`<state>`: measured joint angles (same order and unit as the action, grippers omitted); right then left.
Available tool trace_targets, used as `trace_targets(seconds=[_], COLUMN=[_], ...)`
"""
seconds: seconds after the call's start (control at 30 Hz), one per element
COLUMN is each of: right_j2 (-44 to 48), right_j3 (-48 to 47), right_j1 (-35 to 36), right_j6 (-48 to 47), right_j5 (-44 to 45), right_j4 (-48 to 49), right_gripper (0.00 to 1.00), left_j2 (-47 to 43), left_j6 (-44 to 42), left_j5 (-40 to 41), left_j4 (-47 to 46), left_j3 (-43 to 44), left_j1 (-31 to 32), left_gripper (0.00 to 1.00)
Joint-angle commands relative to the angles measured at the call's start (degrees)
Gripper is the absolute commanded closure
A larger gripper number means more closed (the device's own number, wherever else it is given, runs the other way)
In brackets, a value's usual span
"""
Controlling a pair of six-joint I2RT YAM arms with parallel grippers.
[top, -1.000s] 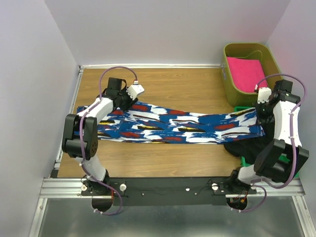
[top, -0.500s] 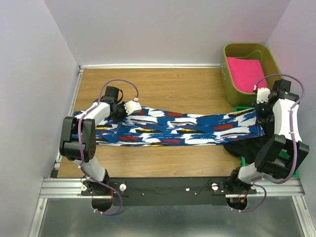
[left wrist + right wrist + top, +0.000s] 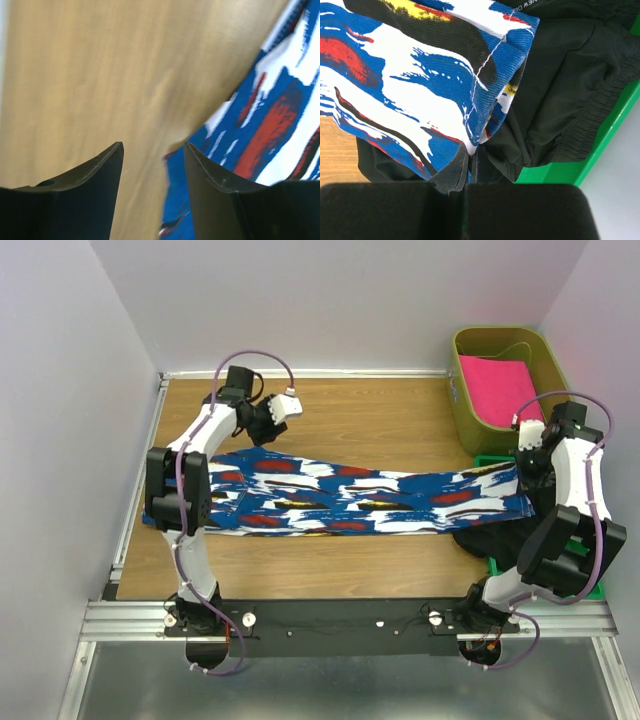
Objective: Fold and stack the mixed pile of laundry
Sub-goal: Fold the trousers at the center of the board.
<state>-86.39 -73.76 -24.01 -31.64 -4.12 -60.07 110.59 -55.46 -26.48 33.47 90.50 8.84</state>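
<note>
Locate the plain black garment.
Top view, near right: the black garment lies under the right end of the blue patterned cloth, partly over a green tray.

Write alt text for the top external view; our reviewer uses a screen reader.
A long blue cloth with white, red and black blotches lies stretched across the wooden table. The right gripper is shut on its right end, over a black garment; the left gripper hangs open above bare wood near the cloth's left end.
</note>
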Motion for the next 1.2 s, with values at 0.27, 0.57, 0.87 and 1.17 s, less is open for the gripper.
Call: trace_targets(seconds=[0.27,0.57,0.87,1.17], right_j2=[-2.0,-1.8,0.3,3.2], right_j3=[-1.0,0.5,2.4,3.2], right_j1=[-0.2,-0.2,-0.2,-0.3], right_j6=[-0.7,-1.0,-2.2,-3.4], right_j5=[-0.3,0.4,0.8,0.8], right_j4=[0.0,1.1,1.0,0.0], right_gripper=[0.99,0.99,0.99,0.99], left_j2=[4.0,-9.0,-21.6,-9.2], left_j6=[-8.0,-9.0,-4.6,8.7], left_j5=[-2.7,-2.2,0.9,-0.2], left_j4=[11.3,6.0,-5.3,-6.2], left_j3=[-5.1,-17.2,-30.0,-13.7], left_j1=[1.2,1.0,0.4,-3.0], left_gripper=[0.56,1.0,1.0,0.35])
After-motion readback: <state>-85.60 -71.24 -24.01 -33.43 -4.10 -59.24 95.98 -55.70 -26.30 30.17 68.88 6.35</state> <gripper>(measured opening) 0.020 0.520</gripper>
